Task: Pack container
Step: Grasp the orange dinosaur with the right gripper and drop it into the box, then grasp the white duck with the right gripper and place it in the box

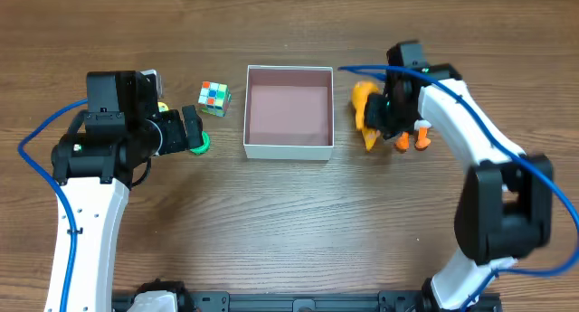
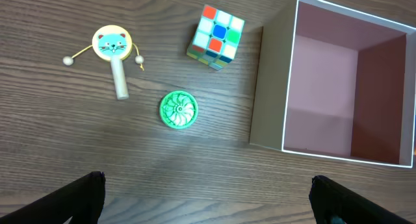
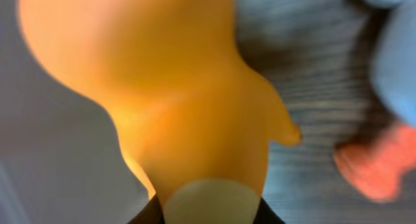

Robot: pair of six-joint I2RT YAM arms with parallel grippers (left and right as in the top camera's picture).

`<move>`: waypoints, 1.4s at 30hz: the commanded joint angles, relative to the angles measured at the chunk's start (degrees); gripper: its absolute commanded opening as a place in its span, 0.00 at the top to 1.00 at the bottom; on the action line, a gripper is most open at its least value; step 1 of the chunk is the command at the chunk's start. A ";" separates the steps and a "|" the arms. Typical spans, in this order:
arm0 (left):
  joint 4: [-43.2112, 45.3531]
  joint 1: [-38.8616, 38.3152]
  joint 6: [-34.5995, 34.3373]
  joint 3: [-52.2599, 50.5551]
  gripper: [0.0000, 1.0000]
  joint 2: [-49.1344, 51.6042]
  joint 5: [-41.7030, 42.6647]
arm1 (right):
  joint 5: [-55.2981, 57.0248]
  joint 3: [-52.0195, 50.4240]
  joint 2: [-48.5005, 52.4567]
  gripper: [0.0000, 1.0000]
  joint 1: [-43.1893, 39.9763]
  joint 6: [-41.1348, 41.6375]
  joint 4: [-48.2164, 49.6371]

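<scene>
The container (image 1: 289, 149), a shallow square box with white walls and pink-brown inside, sits at table centre with nothing in it; it also shows in the left wrist view (image 2: 273, 107). My right gripper (image 1: 378, 122) is shut on an orange rubber toy (image 1: 365, 102) just right of the box; the toy fills the right wrist view (image 3: 175, 100). My left gripper (image 1: 192, 128) is open and empty, left of the box, above a green disc (image 2: 177, 109). A Rubik's cube (image 2: 217, 36) and a cat-face rattle drum (image 2: 114, 52) lie nearby.
A second toy with orange feet (image 1: 409, 138) lies right of the box under my right arm; a blurred orange foot (image 3: 370, 169) shows in the right wrist view. The green disc (image 1: 201, 145) and cube (image 1: 214, 97) lie between my left gripper and the box.
</scene>
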 commanded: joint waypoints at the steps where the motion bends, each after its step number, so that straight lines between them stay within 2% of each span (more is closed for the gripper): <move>1: -0.13 0.31 1.29 1.27 0.00 0.44 -0.15 | 1.31 10.16 -12.11 0.90 6.56 0.44 -1.92; 4: -0.13 0.31 1.29 1.27 0.00 0.44 -0.15 | 1.73 11.76 -16.17 0.95 15.34 4.85 1.18; 6: -0.13 0.31 1.29 1.27 0.00 0.44 -0.13 | 6.62 11.23 -14.32 0.96 20.57 12.11 3.28; 8: -0.13 0.31 1.29 1.27 0.00 0.44 -0.15 | 13.79 11.23 -7.80 0.96 25.59 21.46 4.59; 12: -0.13 0.31 1.29 1.27 0.00 0.44 -0.13 | 14.21 11.23 8.37 0.92 27.98 22.67 15.43; 14: -0.13 0.31 1.29 1.27 0.00 0.44 -0.13 | 13.27 11.23 13.11 0.92 27.98 26.95 15.98; 16: -0.13 0.31 1.29 1.27 0.00 0.44 -0.15 | 12.07 11.23 13.97 0.81 27.98 26.84 16.44; 17: -0.13 0.31 1.29 1.27 0.00 0.44 -0.13 | 10.84 11.28 13.94 0.60 28.00 24.76 16.57; 19: -0.13 0.31 1.29 1.27 0.00 0.44 -0.15 | 6.58 11.76 13.77 0.51 27.98 18.21 17.16; 20: -0.13 0.31 1.29 1.27 0.00 0.44 -0.15 | 5.14 12.44 13.00 0.43 27.71 15.72 17.05; 22: -0.13 0.31 1.29 1.27 0.00 0.44 -0.13 | 5.38 13.94 10.32 0.37 27.65 12.76 16.28; 25: -0.13 0.31 1.29 1.27 0.00 0.44 -0.15 | 12.46 16.55 3.17 0.30 27.36 12.68 12.31; 28: -0.13 0.31 1.29 1.27 0.00 0.44 -0.15 | 18.97 18.71 -6.40 0.19 23.71 12.66 5.40; 29: -0.13 0.31 1.29 1.27 0.00 0.44 -0.15 | 18.12 18.71 -10.40 0.12 20.41 12.68 2.51; 32: -0.13 0.31 1.29 1.25 0.00 0.44 -0.15 | 18.93 18.71 -12.98 0.12 14.38 9.57 -2.32; 34: -0.13 0.31 1.31 1.27 0.00 0.44 -0.15 | 22.95 18.23 -12.61 0.11 8.68 9.44 -5.33; 37: -0.13 0.31 1.29 1.27 0.00 0.44 -0.15 | 23.30 13.60 -9.60 0.11 -1.88 9.46 -5.60; 39: -0.11 0.31 1.29 1.25 0.00 0.44 -0.15 | 22.99 10.14 -5.68 0.06 -7.23 9.44 -4.31; 42: -0.13 0.31 1.29 1.25 0.00 0.46 -0.15 | 15.32 7.28 2.78 0.05 -13.49 6.88 -1.29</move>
